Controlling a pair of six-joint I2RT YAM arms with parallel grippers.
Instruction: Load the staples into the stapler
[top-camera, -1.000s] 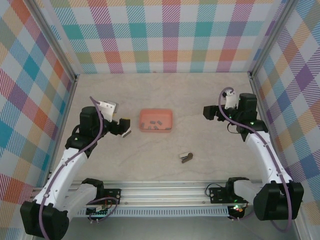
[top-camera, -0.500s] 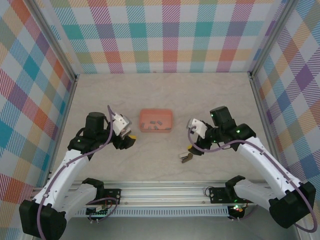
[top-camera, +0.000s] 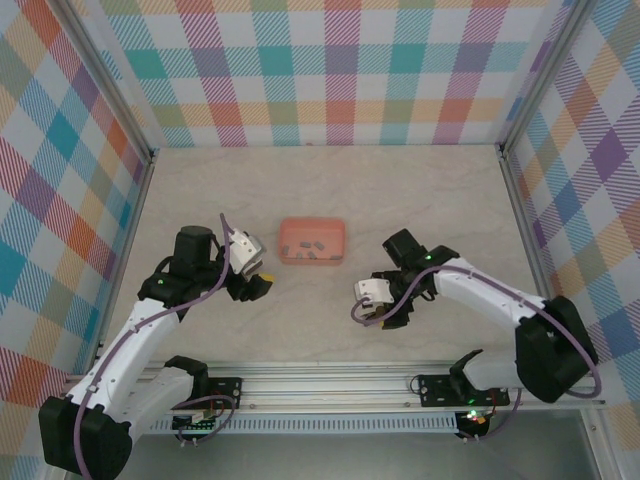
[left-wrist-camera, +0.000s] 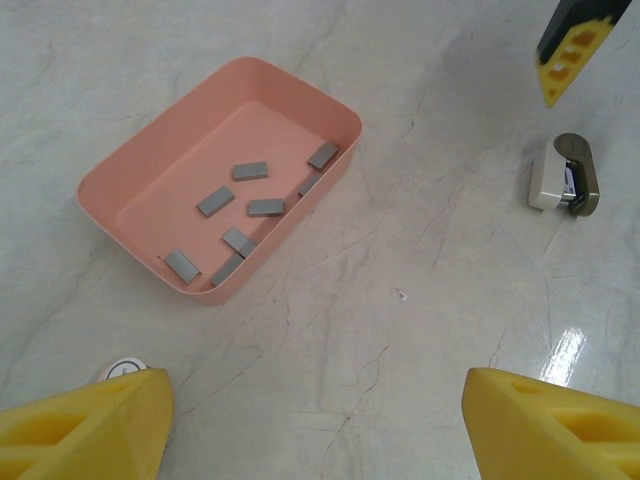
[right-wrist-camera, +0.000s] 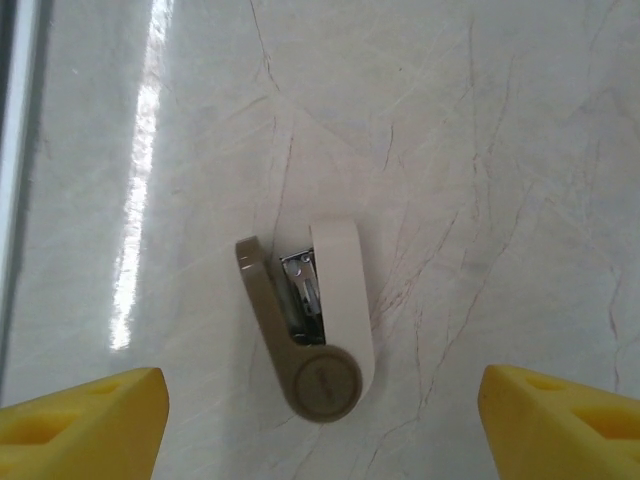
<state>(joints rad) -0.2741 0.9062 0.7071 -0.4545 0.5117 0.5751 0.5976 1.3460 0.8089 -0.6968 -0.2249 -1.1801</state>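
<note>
**Both hands empty, staples in the tray, stapler on its side**

The stapler (right-wrist-camera: 312, 310) lies on its side on the table (left-wrist-camera: 400, 350), its two arms splayed in a narrow V. The right hand (top-camera: 380, 310) hovers right over it, spread wide and gripping nothing, with a finger to either side and clear of it. The staples (left-wrist-camera: 265, 207) sit loose in the pink tray (left-wrist-camera: 270, 125), well apart from the stapler. The left hand (left-wrist-camera: 318, 425) hangs near the tray, also spread and empty.

From where I stand, the trouble looks like this. Closing on the stapler's rounded hinge could squirt it sideways or snap the V shut, leaving no channel to load. The strips are tiny and flat, and some lie against the tray wall, so a pinch may miss, grab two, or drag the light tray.
</note>
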